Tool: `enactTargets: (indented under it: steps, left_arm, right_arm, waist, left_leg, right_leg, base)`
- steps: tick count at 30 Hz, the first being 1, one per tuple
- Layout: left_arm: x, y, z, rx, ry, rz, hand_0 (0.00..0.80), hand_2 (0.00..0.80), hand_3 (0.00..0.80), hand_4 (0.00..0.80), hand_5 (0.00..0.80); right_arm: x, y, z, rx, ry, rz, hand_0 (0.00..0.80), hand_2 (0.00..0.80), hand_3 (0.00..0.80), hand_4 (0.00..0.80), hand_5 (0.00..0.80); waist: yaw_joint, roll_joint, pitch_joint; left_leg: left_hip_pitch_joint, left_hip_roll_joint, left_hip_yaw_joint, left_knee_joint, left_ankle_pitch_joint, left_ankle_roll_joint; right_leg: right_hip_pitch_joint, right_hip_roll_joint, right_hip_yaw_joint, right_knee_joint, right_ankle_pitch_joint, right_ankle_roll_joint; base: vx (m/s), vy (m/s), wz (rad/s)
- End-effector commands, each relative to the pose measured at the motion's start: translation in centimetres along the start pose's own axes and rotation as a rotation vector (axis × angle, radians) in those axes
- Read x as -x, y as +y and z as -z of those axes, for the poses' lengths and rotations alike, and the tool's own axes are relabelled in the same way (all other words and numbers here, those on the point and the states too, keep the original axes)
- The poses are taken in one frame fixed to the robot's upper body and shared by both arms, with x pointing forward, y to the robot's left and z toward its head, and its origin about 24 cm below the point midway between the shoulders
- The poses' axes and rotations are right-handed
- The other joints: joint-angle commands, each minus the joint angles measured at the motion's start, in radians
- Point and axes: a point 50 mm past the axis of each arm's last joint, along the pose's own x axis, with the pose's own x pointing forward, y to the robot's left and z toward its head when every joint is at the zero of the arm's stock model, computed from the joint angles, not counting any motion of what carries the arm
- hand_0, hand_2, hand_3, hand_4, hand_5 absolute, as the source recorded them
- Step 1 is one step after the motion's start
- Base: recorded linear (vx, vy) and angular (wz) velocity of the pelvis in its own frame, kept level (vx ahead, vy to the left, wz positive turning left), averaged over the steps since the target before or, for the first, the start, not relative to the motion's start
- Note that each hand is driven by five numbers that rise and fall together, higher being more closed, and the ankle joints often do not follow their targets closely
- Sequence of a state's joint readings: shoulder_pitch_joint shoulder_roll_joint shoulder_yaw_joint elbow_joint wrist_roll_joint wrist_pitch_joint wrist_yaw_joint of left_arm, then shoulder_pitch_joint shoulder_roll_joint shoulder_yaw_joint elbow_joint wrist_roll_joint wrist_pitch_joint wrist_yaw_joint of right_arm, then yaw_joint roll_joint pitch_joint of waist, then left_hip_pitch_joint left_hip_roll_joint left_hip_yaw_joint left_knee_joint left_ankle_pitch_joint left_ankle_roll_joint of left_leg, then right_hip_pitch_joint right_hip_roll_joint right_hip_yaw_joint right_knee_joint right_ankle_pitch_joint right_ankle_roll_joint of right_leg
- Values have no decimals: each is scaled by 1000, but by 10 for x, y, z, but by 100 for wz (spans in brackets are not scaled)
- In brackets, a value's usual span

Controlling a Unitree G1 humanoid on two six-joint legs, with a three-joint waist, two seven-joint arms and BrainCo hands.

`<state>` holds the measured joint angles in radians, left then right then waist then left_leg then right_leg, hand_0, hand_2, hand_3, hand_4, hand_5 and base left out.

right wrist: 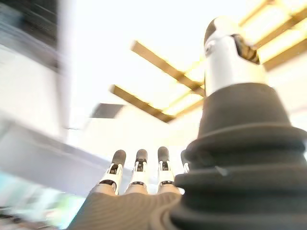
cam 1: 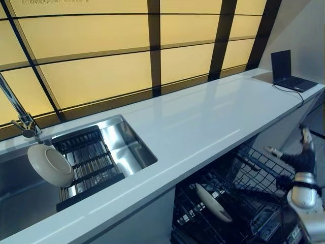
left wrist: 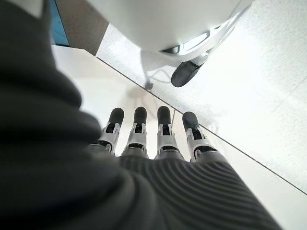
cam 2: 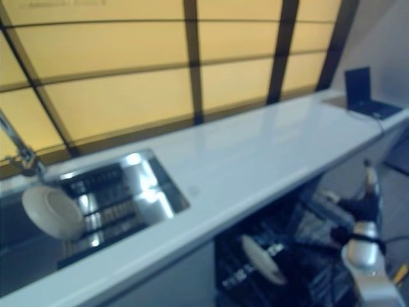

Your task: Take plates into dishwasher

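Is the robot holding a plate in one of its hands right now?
No. The right hand is open and empty above the black dishwasher rack; the left hand is open and empty too.

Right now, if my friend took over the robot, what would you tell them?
Right hand: open, empty, raised over the open dishwasher rack.
Left hand: open, empty, hanging by the robot's side; it shows only in its wrist view.
Done: one white plate stands in the dishwasher rack.
Left: another white plate leans on the dark drainer in the sink. It probably goes in next.
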<state>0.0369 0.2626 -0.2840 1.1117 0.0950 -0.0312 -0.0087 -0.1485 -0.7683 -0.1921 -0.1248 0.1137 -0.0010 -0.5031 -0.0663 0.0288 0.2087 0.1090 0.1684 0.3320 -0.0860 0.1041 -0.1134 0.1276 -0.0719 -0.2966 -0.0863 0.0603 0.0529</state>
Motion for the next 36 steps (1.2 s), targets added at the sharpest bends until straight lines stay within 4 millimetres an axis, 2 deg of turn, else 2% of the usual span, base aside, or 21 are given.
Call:
enactTargets:
  steps: [1,4,9,10,11,13,14,15,17,19,20,21,22,24,26,27,28,30,31,34,36]
  left_arm:
    - [0,14,2,-34,10,-23,0,0,0,0,0]
    - [-1,15,2,-33,17,-19,0,0,0,0,0]
    - [-2,23,-2,-24,18,-32,0,0,0,0,0]
    - [-2,24,-3,-24,17,-33,0,0,0,0,0]
    - [-3,28,-7,-38,11,-34,0,0,0,0,0]
    - [-3,28,-8,-47,9,-33,0,0,0,0,0]
    - [-3,29,-10,-59,7,-26,0,0,0,0,0]
    - [-3,29,-10,-60,8,-26,0,0,0,0,0]
    - [-4,29,-11,-86,12,-19,0,0,0,0,0]
    - [-4,30,-10,-105,23,-20,0,0,0,0,0]
    - [-4,31,-9,-112,27,-23,0,0,0,0,0]
    - [-3,32,-7,-112,33,-29,0,0,0,0,0]
    - [-3,34,-8,-121,39,-33,0,0,0,0,0]
    - [-3,40,-10,-129,44,-46,0,0,0,0,0]
    - [-2,52,-10,-140,58,-69,0,0,0,0,0]
    - [-2,53,-11,-139,60,-71,0,0,0,0,0]
    - [-2,56,-12,-152,61,-72,0,0,0,0,0]
    - [-3,55,-14,-156,59,-70,0,0,0,0,0]
    - [-3,53,-15,-165,56,-63,0,0,0,0,0]
    - [-4,51,-16,-149,56,-67,0,0,0,0,0]
    - [-4,51,-16,-146,56,-69,0,0,0,0,0]
  right_arm:
    - [-34,-19,-66,-147,-292,61,0,0,0,0,0]
    - [-49,-22,-97,-213,-402,34,0,0,0,0,0]
    - [-59,-9,-129,-290,-495,-49,0,0,0,0,0]
    - [-59,-6,-132,-300,-504,-65,0,0,0,0,0]
    - [-60,2,-138,-317,-516,-90,0,0,0,0,0]
    - [-60,10,-141,-332,-516,-115,0,0,0,0,0]
    - [-61,21,-144,-349,-504,-144,0,0,0,0,0]
    - [-61,23,-144,-352,-504,-152,0,0,0,0,0]
    - [-58,34,-142,-354,-493,-182,0,0,0,0,0]
    - [-55,46,-141,-348,-485,-216,0,0,0,0,0]
    - [-54,50,-141,-345,-479,-227,0,0,0,0,0]
    - [-55,55,-141,-338,-475,-241,0,0,0,0,0]
    - [-56,59,-142,-319,-471,-249,0,0,0,0,0]
    - [-60,62,-142,-294,-464,-260,0,0,0,0,0]
    - [-65,62,-145,-284,-459,-270,0,0,0,0,0]
    - [-65,62,-145,-285,-459,-274,0,0,0,0,0]
    - [-67,60,-145,-277,-446,-273,0,0,0,0,0]
    - [-67,60,-145,-269,-442,-278,0,0,0,0,0]
    - [-67,60,-146,-260,-435,-279,0,0,0,0,0]
    - [-66,63,-150,-256,-443,-301,0,0,0,0,0]
    - [-67,65,-151,-255,-454,-315,0,0,0,0,0]
  waist:
    - [18,-59,-51]
    - [35,-75,-73]
    - [68,-95,-92]
    - [72,-97,-94]
    - [87,-102,-96]
    - [95,-103,-98]
    - [109,-103,-102]
    - [110,-103,-104]
    - [120,-95,-107]
    - [125,-77,-107]
    - [124,-69,-106]
    - [118,-61,-103]
    - [111,-54,-100]
    - [105,-50,-102]
    - [90,-66,-102]
    - [86,-66,-101]
    - [66,-76,-100]
    - [49,-79,-99]
    - [36,-83,-97]
    - [30,-85,-92]
    - [37,-88,-98]
  left_leg:
    - [-98,-60,22,4,-47,38]
    - [-80,-85,14,8,-71,54]
    - [-71,-116,5,22,-95,87]
    - [-71,-119,4,24,-98,91]
    - [-72,-132,-7,25,-106,106]
    - [-70,-143,-20,22,-110,116]
    - [-71,-160,-46,19,-113,131]
    - [-71,-163,-50,18,-113,134]
    - [-71,-182,-86,18,-120,159]
    - [-64,-189,-123,18,-128,178]
    - [-60,-190,-138,18,-130,181]
    - [-49,-190,-153,14,-135,180]
    - [-42,-189,-185,10,-134,176]
    - [-41,-186,-226,3,-128,167]
    - [-30,-191,-276,-1,-139,154]
    - [-28,-190,-282,-1,-142,153]
    - [-21,-202,-320,-1,-150,149]
    - [-15,-210,-349,-1,-157,148]
    - [-7,-223,-378,-1,-159,149]
    - [6,-232,-416,-1,-158,149]
    - [4,-234,-432,-1,-154,147]
  right_leg:
    - [80,7,21,18,-126,31]
    - [84,-19,12,22,-117,55]
    - [78,-74,-2,81,-115,90]
    - [75,-81,-4,92,-113,95]
    - [61,-113,-11,140,-77,110]
    - [45,-136,-9,184,-47,116]
    - [29,-167,8,260,6,119]
    - [26,-172,11,272,15,120]
    - [0,-209,48,408,95,116]
    - [-59,-236,83,547,141,109]
    - [-85,-236,104,591,139,105]
    - [-133,-219,128,623,138,102]
    - [-172,-184,154,606,105,86]
    - [-195,-142,167,528,62,69]
    - [-226,-98,201,342,50,76]
    - [-225,-91,205,325,47,78]
    - [-239,-39,268,221,28,84]
    - [-250,-5,306,177,30,88]
    - [-275,30,330,143,46,93]
    - [-278,54,339,141,50,81]
    - [-250,49,336,124,46,72]
  base:
    - [139,116,1]
    - [157,147,3]
    - [144,156,7]
    - [158,197,12]
    - [105,141,12]
    - [126,182,21]
    - [144,215,25]
    - [149,244,28]
    - [130,222,38]
    - [145,233,43]
    - [139,195,53]
    - [146,113,67]
    - [146,50,68]
    - [151,-65,86]
    - [186,-188,87]
    - [207,-175,84]
    - [161,-104,63]
    - [176,-108,88]
    - [174,-118,118]
    - [110,-146,99]
    - [57,-183,80]
